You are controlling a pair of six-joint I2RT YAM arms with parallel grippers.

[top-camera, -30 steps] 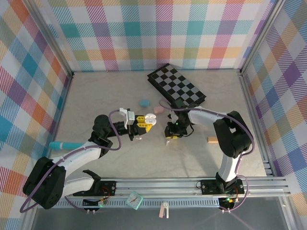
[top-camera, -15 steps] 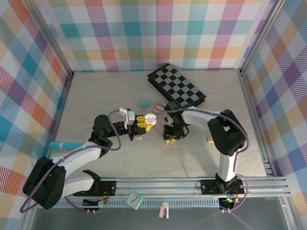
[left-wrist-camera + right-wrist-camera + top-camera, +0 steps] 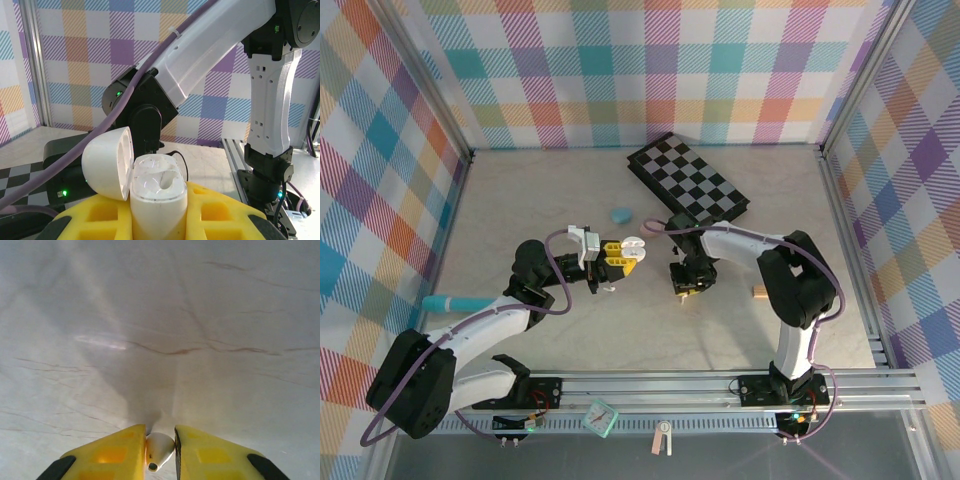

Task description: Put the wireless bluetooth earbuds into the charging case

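Top view first. My left jaws are clamped on the white charging case [image 3: 632, 246], a glossy hard-plastic pebble held up near the middle of the pale, marble-veined tabletop [image 3: 540, 180]. Its open end faces right, toward my other arm. My right jaws point straight down at the tabletop just right of it, drawn narrow. What sits between them is too small to make out from up here. Behind, a matte black-and-grey chessboard [image 3: 688, 185] lies askew. A flat blue oval case [image 3: 620, 214] sits near its left corner, and a small orange cylinder [image 3: 763, 291] lies on its side off to the right.

Now my left wrist. The charging case stands upright between my blocky yellow pads [image 3: 225, 215], long axis running up the view. Its lid [image 3: 107, 162], a smooth half-shell, is swung open to the left on its hinge. Two shiny moulded wells [image 3: 157, 177] face upward.

Now my right wrist. My yellow pads here are pinched narrow on a white earbud [image 3: 160, 449], a smooth little teardrop. Its fat end points away toward the tabletop and its narrow tip toward the camera. Its long axis runs along my fingers, with the tip leaning slightly left. Beyond it the stone-like surface shows fine brown veins and a soft sheen. I cannot tell whether the earbud touches it.
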